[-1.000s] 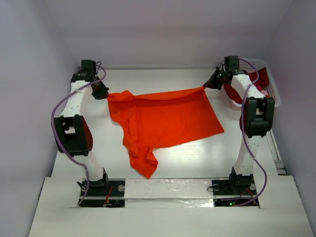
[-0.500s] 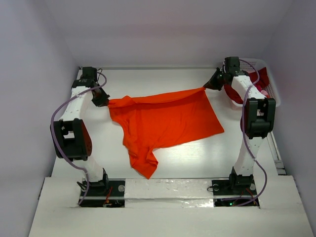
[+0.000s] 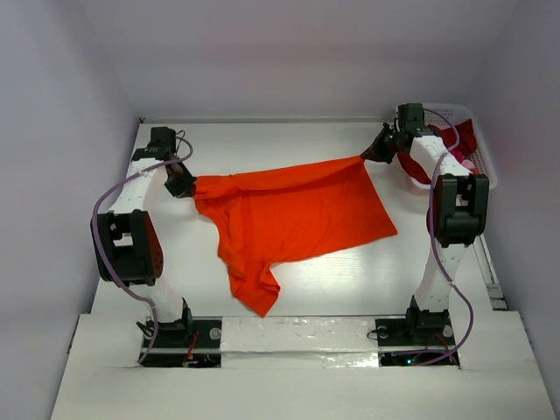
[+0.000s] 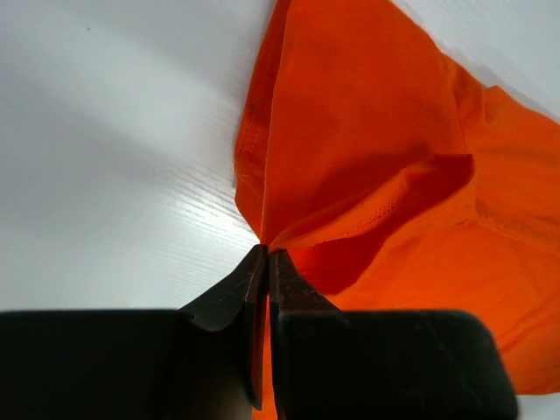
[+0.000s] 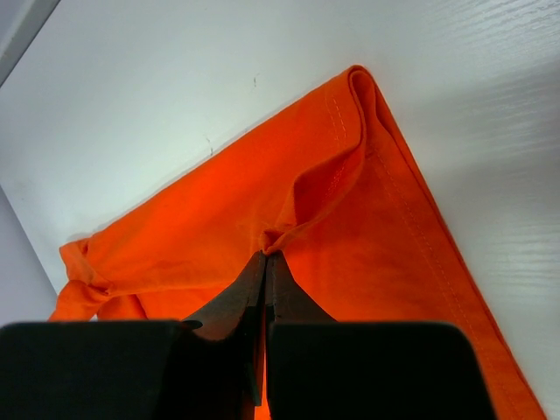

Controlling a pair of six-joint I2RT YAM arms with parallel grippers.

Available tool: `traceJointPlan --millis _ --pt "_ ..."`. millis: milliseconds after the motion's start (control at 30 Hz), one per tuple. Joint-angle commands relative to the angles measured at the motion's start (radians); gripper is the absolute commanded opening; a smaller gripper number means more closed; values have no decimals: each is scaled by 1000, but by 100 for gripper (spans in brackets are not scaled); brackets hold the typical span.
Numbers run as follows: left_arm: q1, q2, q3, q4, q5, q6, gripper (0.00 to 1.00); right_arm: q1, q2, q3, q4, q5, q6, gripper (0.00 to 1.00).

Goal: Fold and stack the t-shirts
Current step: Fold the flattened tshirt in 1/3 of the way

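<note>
the left arm and the right arm are built of white links joined by blocky black joint housings; a pale purple cable is looped along each; black bases are fitted at the bottom, with red wiring seen by the left one; the left gripper and right gripper are made with dark fingers, tapered to thin tips, on squared black bodies

White table was boxed in by plain pale walls on three sides; glossy top showed soft glare near the front.
</note>
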Motion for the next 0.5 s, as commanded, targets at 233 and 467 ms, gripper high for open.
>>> traceJointPlan --millis 233,467 --pt "-14 -82 -109 39 0 10 2 9 -82 -45 48 13 6 0" --pt "-14 -94 -163 36 -9 11 39 9 -119 -93 53 48 29 0"
